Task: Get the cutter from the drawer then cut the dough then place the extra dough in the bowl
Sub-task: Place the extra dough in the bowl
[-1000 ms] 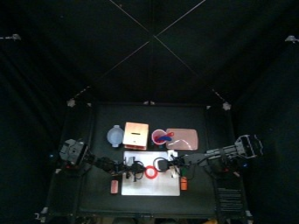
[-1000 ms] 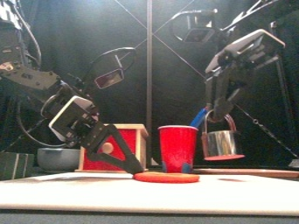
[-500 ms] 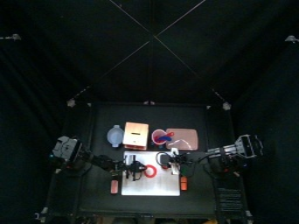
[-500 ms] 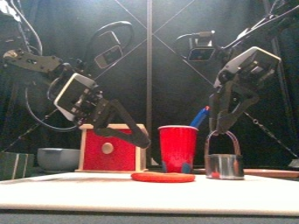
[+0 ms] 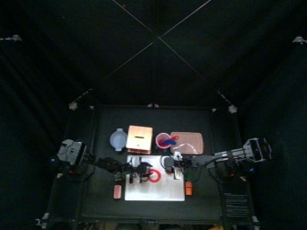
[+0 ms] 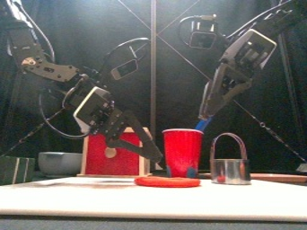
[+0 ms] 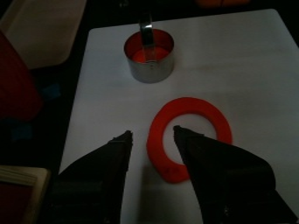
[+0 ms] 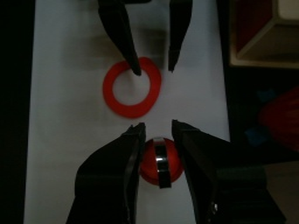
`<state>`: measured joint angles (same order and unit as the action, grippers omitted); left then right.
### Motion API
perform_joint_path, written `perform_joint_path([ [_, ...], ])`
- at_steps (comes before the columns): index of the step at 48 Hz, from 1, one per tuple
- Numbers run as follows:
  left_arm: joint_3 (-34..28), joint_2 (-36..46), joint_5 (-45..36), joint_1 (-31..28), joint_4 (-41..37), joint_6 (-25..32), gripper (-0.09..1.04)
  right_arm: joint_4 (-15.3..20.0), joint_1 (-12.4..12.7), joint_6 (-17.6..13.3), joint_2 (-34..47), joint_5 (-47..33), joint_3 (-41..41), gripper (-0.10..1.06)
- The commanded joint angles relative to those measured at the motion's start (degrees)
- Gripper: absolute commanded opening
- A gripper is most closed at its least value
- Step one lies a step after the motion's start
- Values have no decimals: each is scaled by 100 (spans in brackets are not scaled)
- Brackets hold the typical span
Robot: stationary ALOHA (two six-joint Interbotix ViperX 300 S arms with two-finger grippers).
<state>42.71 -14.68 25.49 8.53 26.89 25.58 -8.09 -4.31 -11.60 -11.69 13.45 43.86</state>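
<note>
A red dough ring [image 6: 168,181] lies flat on the white board [image 5: 156,193]. The metal cutter [image 6: 229,170] stands on the board to the ring's right, its wire handle up and a red piece of dough inside it [image 7: 151,54]. My right gripper [image 6: 213,101] hangs open above the cutter [image 8: 158,163], apart from it. My left gripper [image 6: 144,154] is open, tilted down just above the ring's left side [image 7: 187,138]. Nothing is between its fingers.
The wooden box [image 6: 114,153] with its red drawer front stands behind the board at the left, and the blue-grey bowl [image 6: 57,162] is further left. A red cup [image 6: 184,153] with toy knives stands just left of the pink tray [image 5: 189,142], behind the dough.
My right gripper set the cutter down on the board, let go and rose. My left gripper lifted off the dough, then came partly back down.
</note>
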Motion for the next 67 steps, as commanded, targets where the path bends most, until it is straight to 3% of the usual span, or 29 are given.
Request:
perform_joint_path([
  [1, -272, 9, -466, -185, -70, 0, 82, 18, -9, 0, -176, -79, -44, 71],
  [23, -457, -79, -1538, -352, -70, -26, 80, 88, -35, -9, -97, -211, 9, 71],
  [45, -475, 18, -1564, -281, -229, -26, 79, 229, -9, -9, -62, -202, 35, 71],
  [56, -475, 26, -1591, -290, -220, -26, 67, 290, -18, -9, -18, -202, 44, 71],
  [67, -475, 193, -1441, -290, -229, -35, 62, 316, -18, -9, -18, -211, 53, 71],
])
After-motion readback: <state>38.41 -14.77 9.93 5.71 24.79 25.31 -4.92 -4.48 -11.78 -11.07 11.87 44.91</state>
